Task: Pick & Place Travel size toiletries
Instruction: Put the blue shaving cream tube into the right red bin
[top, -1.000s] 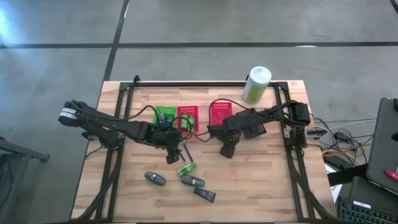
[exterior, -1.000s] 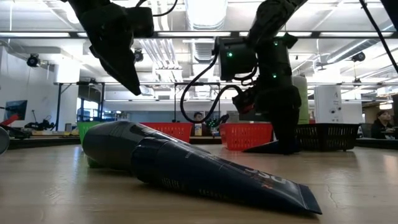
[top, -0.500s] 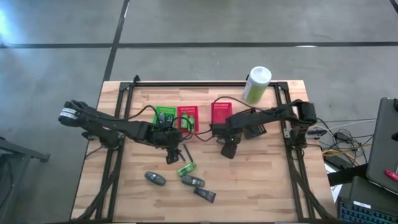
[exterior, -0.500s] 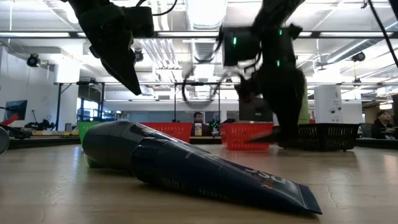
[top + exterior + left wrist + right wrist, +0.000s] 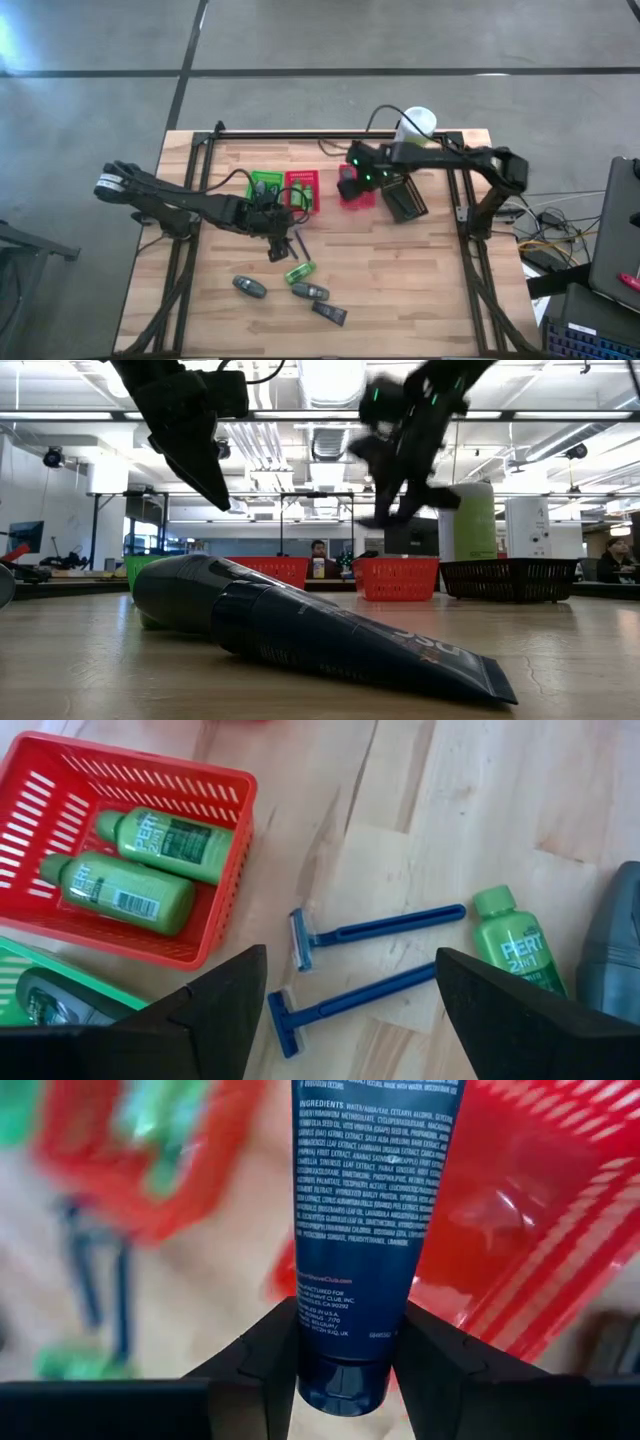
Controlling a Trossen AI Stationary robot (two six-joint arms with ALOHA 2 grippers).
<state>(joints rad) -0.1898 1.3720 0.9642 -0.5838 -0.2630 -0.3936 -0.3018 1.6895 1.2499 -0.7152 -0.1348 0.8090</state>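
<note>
My right gripper [image 5: 346, 184] hangs above the right red basket [image 5: 357, 188], shut on a dark blue tube [image 5: 372, 1200]. My left gripper [image 5: 277, 244] stands open above two blue razors [image 5: 378, 926] that lie flat on the wood. A green bottle [image 5: 300, 270], two grey bottles [image 5: 249, 287] and a dark flat tube [image 5: 329, 313] lie near the front edge. Two green bottles [image 5: 150, 860] lie in the middle red basket [image 5: 301, 186]. My right gripper pinches the dark blue tube between its two fingers [image 5: 268, 1348] at the tube's rounded end [image 5: 340, 1376]. The fingers slant down from above and lie across the tube's width. The tube points on past the fingertips, printed side up, lifted clear over the red basket's rim [image 5: 520, 1230].
A green basket [image 5: 265, 184] stands left of the red ones and a black mesh basket [image 5: 406, 201] right of them. A tall white-and-green canister [image 5: 414, 128] stands at the far edge. Black frame rails run along the table's sides. Open wood lies at the front right.
My right gripper has lifted the dark tube off the table's middle, carried it up and toward the far edge to above the right red basket, and rolled its wrist on the way. My left arm has kept still.
</note>
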